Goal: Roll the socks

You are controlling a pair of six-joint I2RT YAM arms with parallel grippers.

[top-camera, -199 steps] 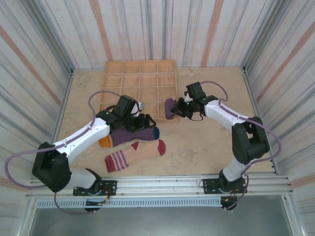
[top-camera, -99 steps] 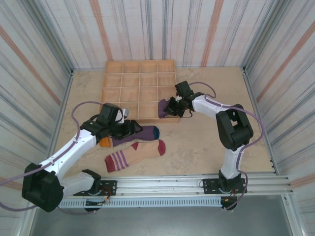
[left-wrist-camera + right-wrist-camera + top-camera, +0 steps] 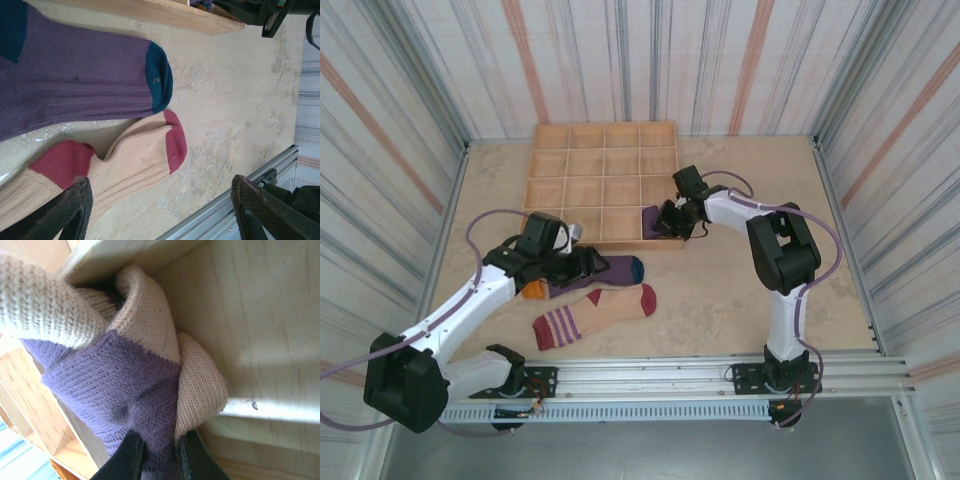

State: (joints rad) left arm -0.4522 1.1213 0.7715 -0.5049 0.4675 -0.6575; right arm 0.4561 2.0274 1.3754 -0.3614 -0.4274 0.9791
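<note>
Two socks lie flat on the table. The purple sock [image 3: 605,272] [image 3: 75,75] has an orange cuff and a teal toe. In front of it lies the tan sock [image 3: 605,310] [image 3: 135,155] with a red toe and a striped cuff. My left gripper [image 3: 585,262] [image 3: 160,210] hovers open over these two, holding nothing. A rolled purple and cream sock [image 3: 653,222] [image 3: 125,375] sits in the near right compartment of the wooden tray [image 3: 610,243]. My right gripper [image 3: 667,218] [image 3: 160,457] is shut on its purple knit.
The tray's grid of compartments [image 3: 603,178] fills the back middle; its wooden walls [image 3: 260,315] press close round the roll. The tray's front edge [image 3: 165,12] runs just behind the purple sock. A metal rail [image 3: 650,375] borders the near table edge. Striped walls enclose the table.
My right gripper has carried the rolled sock left into the tray's corner compartment. My left gripper has drawn back left along the purple sock and stays open.
</note>
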